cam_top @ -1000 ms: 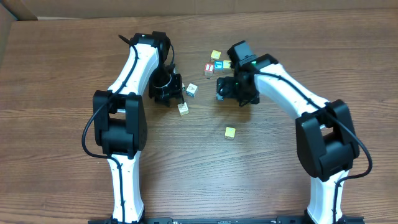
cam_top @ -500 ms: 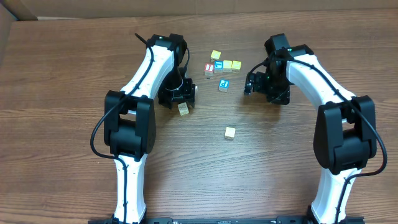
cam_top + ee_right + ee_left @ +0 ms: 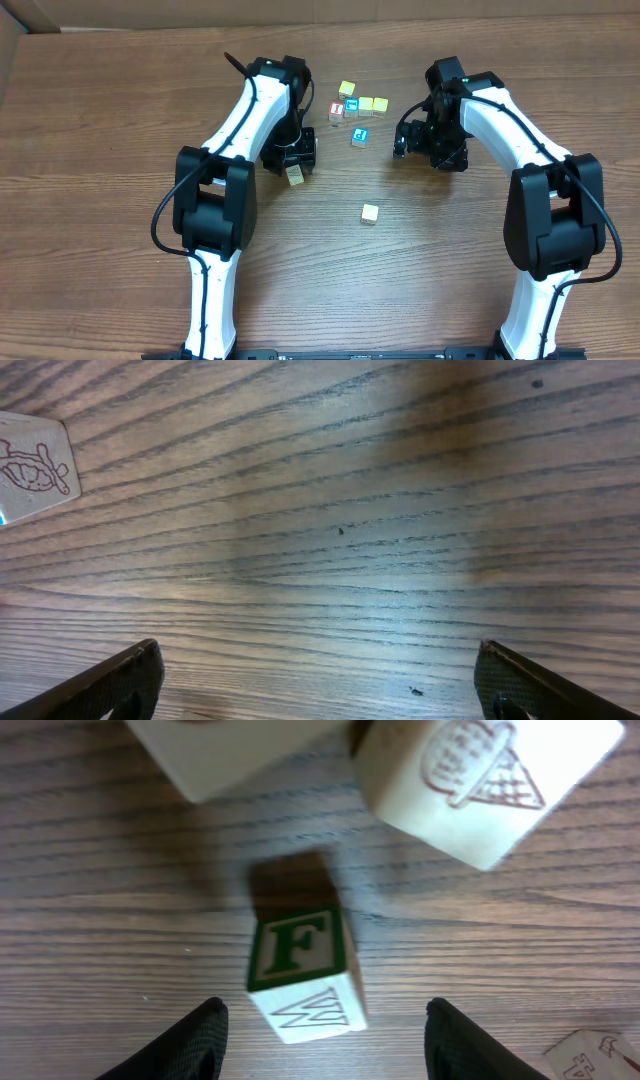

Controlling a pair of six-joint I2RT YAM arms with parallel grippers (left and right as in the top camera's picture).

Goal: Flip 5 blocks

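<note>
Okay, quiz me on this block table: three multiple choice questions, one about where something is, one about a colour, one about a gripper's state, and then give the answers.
1. Where is the lone yellow block?
A) in the back cluster
B) by itself, apart from the rest
C) in a gripper

2. What colour is the letter on the lettered block between the left gripper's fingers?
A) red
B) blue
C) green

3. How is the right gripper?
A) open over bare tabletop
B) shut on a block
C) open around a block

Answers:
1 B, nothing touches it in the overhead view.
2 C, the left wrist view shows a green F.
3 A, only wood grain lies between its spread fingers.
</note>
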